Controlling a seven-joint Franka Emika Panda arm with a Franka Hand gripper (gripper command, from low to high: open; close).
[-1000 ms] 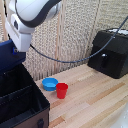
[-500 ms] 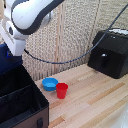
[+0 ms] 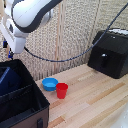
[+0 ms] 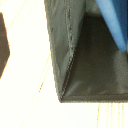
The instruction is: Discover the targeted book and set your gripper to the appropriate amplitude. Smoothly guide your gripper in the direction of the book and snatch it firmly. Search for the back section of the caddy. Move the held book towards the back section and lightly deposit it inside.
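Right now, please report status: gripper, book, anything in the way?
Gripper open above caddy. Book inside caddy, far compartment. Red cup and blue bowl stand beside caddy, apart from it.

**Caddy corner close up**

A corner of the black caddy [image 4: 75, 55] fills most of the picture. 2 stiff fabric walls meet at that corner, their top edges showing as grey bands with a stitched seam, and the dark inside drops away between them. A blue surface, the book [image 4: 111, 22], stands inside against the far side. Outside the walls lies the pale wooden table [image 4: 25, 90], overexposed, with a blurred dark patch at the frame's edge.
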